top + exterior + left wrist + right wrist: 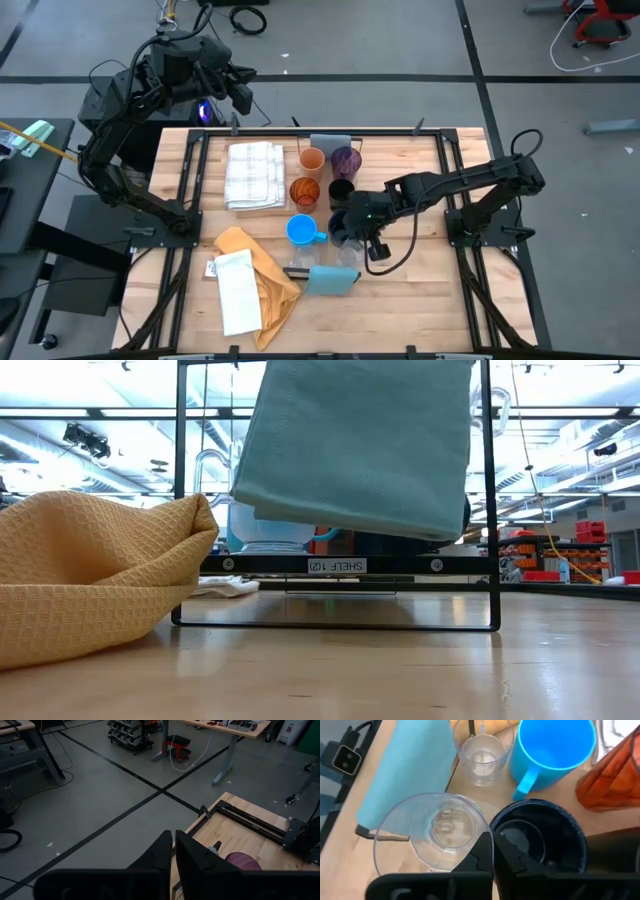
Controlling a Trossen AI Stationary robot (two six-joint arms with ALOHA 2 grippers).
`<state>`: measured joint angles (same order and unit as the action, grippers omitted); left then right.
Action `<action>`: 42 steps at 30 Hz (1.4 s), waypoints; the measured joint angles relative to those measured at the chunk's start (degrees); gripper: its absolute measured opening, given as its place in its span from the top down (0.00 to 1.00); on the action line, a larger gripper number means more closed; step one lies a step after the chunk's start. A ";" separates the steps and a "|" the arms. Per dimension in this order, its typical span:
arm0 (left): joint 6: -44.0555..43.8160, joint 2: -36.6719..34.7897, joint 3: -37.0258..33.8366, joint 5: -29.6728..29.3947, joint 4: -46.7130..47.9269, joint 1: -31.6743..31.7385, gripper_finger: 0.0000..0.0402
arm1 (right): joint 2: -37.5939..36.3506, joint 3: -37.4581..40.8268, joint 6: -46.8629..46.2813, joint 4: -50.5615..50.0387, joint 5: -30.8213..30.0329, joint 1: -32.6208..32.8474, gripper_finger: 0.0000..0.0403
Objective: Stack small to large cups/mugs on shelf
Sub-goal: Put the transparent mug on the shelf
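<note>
The cups stand in two rows between the shelf's grey end [330, 142] and its light blue end [332, 281]: an orange cup [312, 159], a purple cup [346, 160], an amber cup [304, 191], a black cup [341, 190] and a bright blue mug [300, 230]. My right gripper [493, 854] is shut on the rim of a clear glass [432, 835] and holds it beside the navy mug [540, 837]. A smaller clear glass [480, 752] stands beyond them. My left gripper [173, 851] is shut and empty, off the table's far left corner. My right gripper's shut fingers [506, 860] point down with the clear glass's rim [481, 826] between them.
A white checked towel [255, 175] lies left of the cups. A yellow cloth [262, 285] and a white packet [237, 292] lie at the near left. The shelf's black wire frame [335, 565] carries a hanging light blue cloth [360, 445]. Black rails [185, 180] run along the table.
</note>
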<state>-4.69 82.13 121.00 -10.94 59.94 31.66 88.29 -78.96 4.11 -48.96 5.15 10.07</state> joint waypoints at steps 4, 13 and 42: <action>-0.02 0.00 -0.01 -0.02 0.00 0.00 0.91 | 0.00 0.00 1.06 0.83 0.06 0.04 0.99; -0.02 0.00 -0.01 0.00 0.01 -0.01 0.91 | 2.60 0.00 2.88 2.02 1.67 -0.94 0.99; -0.04 -0.01 -0.01 -0.01 0.06 0.00 0.94 | 8.50 0.09 4.52 4.53 5.44 -0.94 0.99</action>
<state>-4.73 82.11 120.99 -10.95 60.00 31.66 96.79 -78.87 8.62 -44.43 10.59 9.13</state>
